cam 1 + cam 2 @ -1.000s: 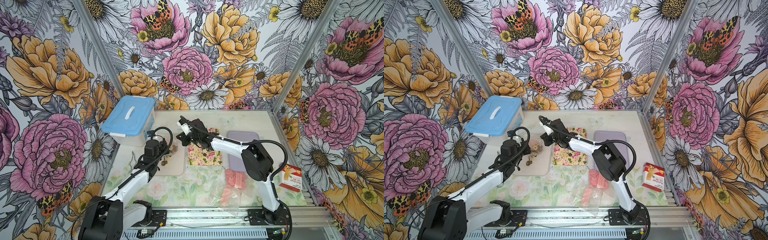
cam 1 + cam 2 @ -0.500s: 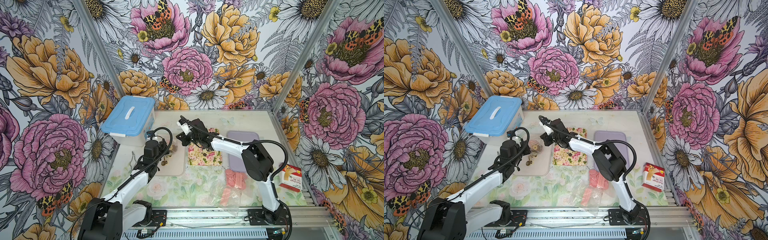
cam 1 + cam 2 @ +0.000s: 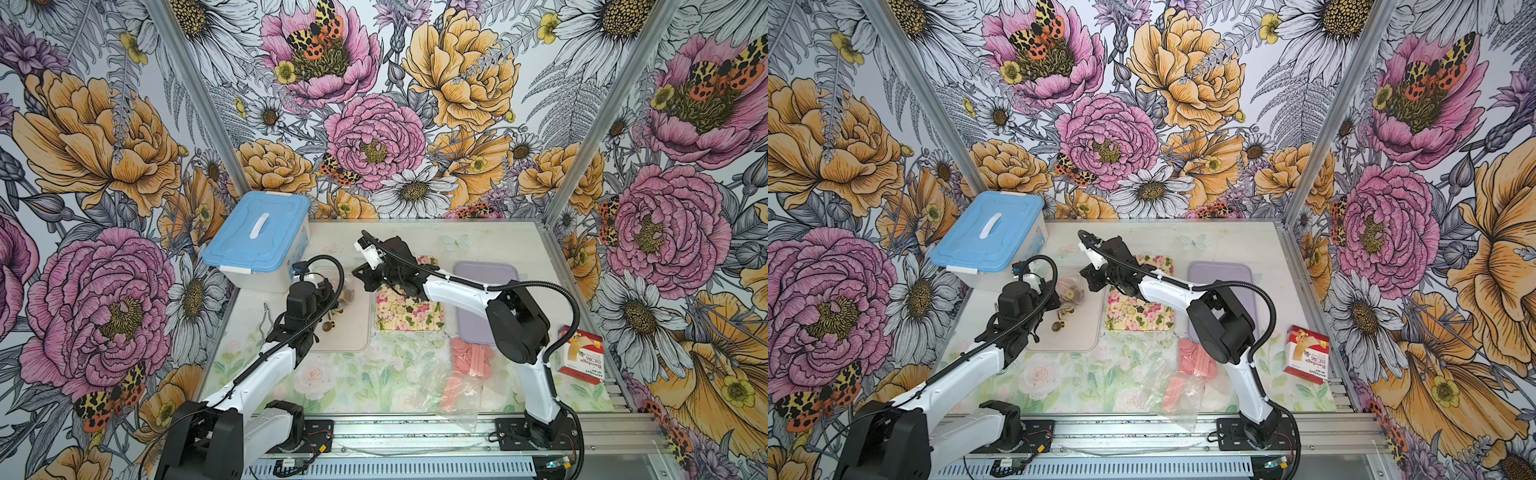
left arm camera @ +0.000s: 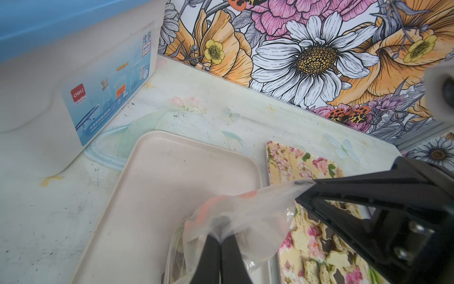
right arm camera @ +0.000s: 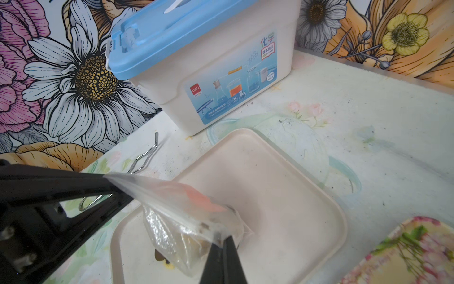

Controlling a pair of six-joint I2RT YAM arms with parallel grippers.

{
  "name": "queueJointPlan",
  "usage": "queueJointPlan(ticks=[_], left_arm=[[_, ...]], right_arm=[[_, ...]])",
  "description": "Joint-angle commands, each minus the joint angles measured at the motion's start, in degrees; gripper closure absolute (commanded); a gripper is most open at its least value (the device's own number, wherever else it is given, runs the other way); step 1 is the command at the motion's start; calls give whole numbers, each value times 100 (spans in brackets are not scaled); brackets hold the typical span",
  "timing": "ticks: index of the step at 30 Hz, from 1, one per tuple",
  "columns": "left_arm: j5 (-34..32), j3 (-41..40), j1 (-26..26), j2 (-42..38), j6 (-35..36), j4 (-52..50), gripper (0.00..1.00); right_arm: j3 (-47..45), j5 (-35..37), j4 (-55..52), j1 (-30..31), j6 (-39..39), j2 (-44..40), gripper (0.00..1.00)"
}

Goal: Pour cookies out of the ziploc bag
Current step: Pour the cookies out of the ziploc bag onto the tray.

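A clear ziploc bag (image 3: 345,294) (image 3: 1069,290) hangs stretched between both grippers above a cream tray (image 3: 353,332) (image 4: 157,177) (image 5: 270,184). My left gripper (image 4: 220,239) (image 3: 332,291) is shut on one corner of the bag (image 4: 240,211). My right gripper (image 5: 224,239) (image 3: 360,279) is shut on the opposite corner of the bag (image 5: 177,216). Brown round cookies (image 3: 1070,293) show inside the bag. A few cookies (image 3: 330,326) (image 3: 1059,325) (image 5: 161,257) lie on the tray below it.
A blue-lidded box (image 3: 259,237) stands behind the tray, and a bent metal wire (image 5: 145,159) lies on the tray's left side. To the right are a floral tray (image 3: 409,316) with star biscuits (image 4: 317,268) and a purple tray (image 3: 486,274). Pink discs (image 3: 471,357), another clear bag (image 3: 440,395) and a bandage box (image 3: 582,353) lie in front.
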Motion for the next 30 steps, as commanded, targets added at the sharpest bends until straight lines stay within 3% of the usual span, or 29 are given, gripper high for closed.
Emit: queueJointPlan(ticks=[1, 30], left_arm=[[-299, -63, 123, -148, 67, 100, 100], [-354, -195, 98, -442, 102, 193, 100]], right_arm=[[-69, 373, -10, -145, 6, -244, 100], [-138, 214, 96, -137, -2, -298, 100]])
